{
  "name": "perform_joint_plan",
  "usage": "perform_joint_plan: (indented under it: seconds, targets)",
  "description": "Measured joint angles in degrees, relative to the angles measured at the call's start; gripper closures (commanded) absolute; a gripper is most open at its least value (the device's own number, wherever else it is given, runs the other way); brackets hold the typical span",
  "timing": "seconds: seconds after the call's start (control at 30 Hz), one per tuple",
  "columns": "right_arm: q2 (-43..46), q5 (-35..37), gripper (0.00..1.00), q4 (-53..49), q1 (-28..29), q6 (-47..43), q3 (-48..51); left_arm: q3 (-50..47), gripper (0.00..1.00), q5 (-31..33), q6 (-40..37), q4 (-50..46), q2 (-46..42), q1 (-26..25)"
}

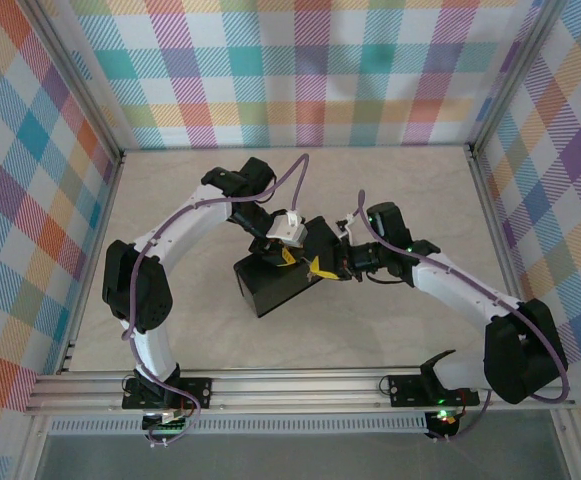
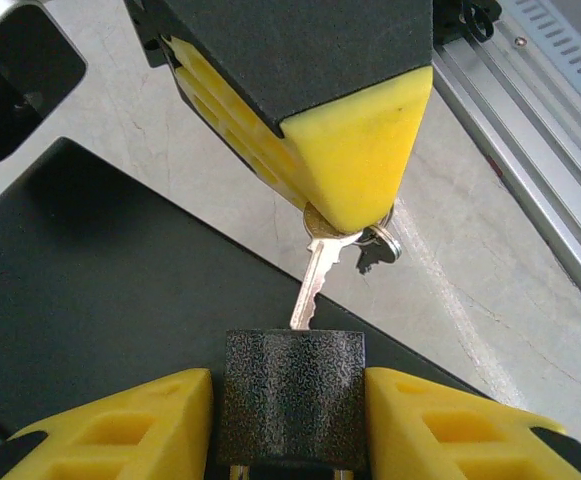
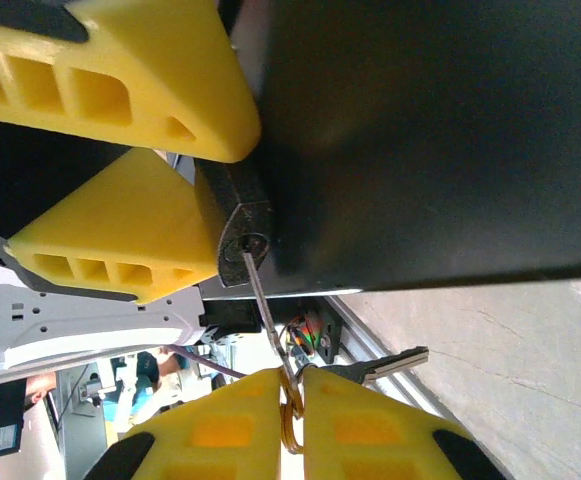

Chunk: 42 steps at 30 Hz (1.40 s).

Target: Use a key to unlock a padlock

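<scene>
Two arms [image 1: 185,225] meet over the box [image 1: 270,292] in the top view. Left wrist: left gripper [image 2: 290,395] clamps the padlock [image 2: 292,385] above the box; key [image 2: 313,285] tip at its keyway. Right wrist: right gripper [image 3: 292,390] pinches the key, tip in the padlock.

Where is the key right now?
In the left wrist view the key sits centre frame, pinched by the right gripper, its tip at the keyway of the padlock that the left gripper holds over the black box.
</scene>
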State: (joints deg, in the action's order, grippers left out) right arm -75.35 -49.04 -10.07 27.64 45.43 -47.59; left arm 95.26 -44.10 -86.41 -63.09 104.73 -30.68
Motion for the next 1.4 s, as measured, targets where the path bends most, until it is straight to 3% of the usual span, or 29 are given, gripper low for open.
perform_joint_plan:
  seconds: [0.23,0.57,0.97,1.4]
  targets:
    - [-1.1,-0.2,0.87,-1.1,-0.3,0.0,-1.8,0.0,0.58,0.0,0.0,0.0,0.0,0.0]
    - [-3.5,-3.1,0.87,-3.8,-1.3,-0.9,-3.7,0.0,0.70,0.0,-0.4,0.0,0.0,-0.1]
    - [-7.7,-7.4,0.88,-8.6,-3.2,-1.6,-7.6,0.5,0.73,0.6,-1.1,0.3,0.0,-1.9]
    - [-7.7,-6.5,0.87,-6.4,-2.4,2.2,-7.7,-0.2,0.75,0.0,0.1,1.9,-0.2,-2.1]
